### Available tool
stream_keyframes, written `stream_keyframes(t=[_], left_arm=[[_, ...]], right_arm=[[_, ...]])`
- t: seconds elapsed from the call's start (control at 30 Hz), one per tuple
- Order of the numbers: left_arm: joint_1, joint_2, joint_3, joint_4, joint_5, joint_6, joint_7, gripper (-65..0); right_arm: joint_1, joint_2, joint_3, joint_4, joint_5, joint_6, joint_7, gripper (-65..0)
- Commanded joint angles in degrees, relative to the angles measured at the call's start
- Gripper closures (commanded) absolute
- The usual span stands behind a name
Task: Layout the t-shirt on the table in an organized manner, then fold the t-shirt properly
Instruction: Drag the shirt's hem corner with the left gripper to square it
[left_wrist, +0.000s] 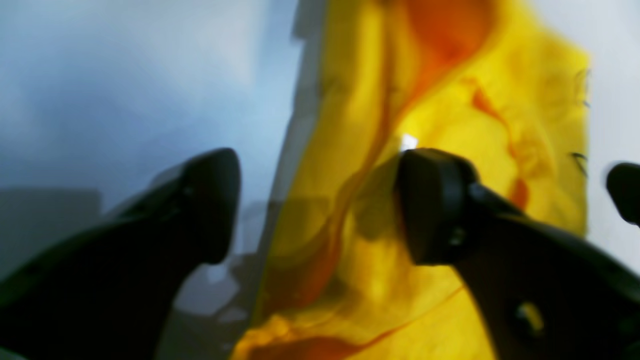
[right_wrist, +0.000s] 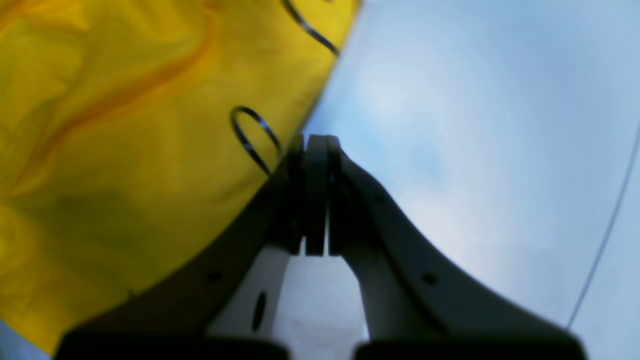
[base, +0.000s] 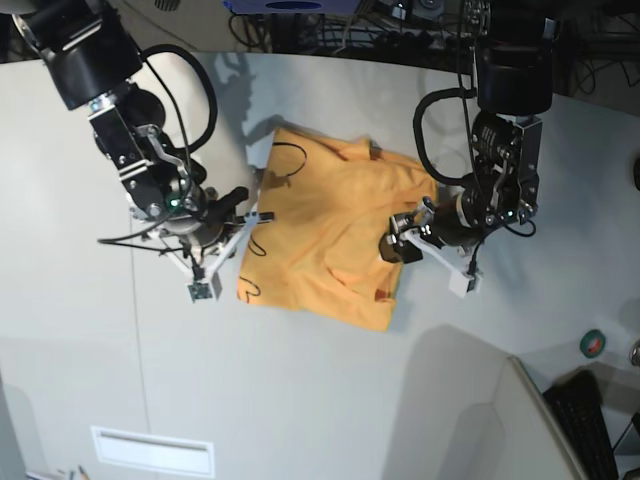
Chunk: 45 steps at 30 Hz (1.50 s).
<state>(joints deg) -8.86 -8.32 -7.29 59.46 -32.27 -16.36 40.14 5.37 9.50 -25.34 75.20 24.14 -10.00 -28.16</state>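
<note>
The light-orange t-shirt (base: 330, 230) lies rumpled and partly folded over on the white table (base: 300, 400). At the shirt's right edge hangs my left gripper (base: 405, 232). In the left wrist view that gripper (left_wrist: 320, 205) is open, with the wrinkled t-shirt (left_wrist: 450, 100) lying beyond the spread fingers and nothing held. My right gripper (base: 258, 214) sits at the shirt's left edge. The right wrist view shows it (right_wrist: 317, 145) shut, tips touching the hem of the t-shirt (right_wrist: 125, 150) beside a black drawn loop (right_wrist: 250, 130). No cloth shows between the pads.
A thin dark seam (base: 135, 330) runs down the table on the left. A keyboard (base: 590, 420) and a green-and-red roll (base: 595, 343) lie at the lower right. Cables (base: 400, 15) crowd the far edge. A white slotted plate (base: 150, 450) sits near the front left.
</note>
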Motion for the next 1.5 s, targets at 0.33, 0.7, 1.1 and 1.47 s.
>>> stream_keyframes(t=[0.33,0.7,1.1,1.47], left_arm=[[-8.32,-9.13,10.23,-0.34,-0.3,-0.56,8.78,0.0],[-21.6,-18.63,54.81,-0.34,-0.21,-16.83,-2.21,0.0],[-32.85,-16.25,76.43,-0.52,-0.12,-20.87,-15.22,0.0],[-33.03,-2.01,77.05,-8.08,22.03,-23.64,-18.91,0.0]], right_arm=[[-5.41,5.67,10.62,7.83,-0.01,0.11,1.31,0.0],[-9.72,5.84,18.09,8.19,-0.01,0.37,1.31,0.0],[-13.85,7.25,22.22,8.19,-0.01,0.37,1.31,0.0],[-19.39,6.99,31.54,10.82,-0.01,0.37,1.31,0.0]])
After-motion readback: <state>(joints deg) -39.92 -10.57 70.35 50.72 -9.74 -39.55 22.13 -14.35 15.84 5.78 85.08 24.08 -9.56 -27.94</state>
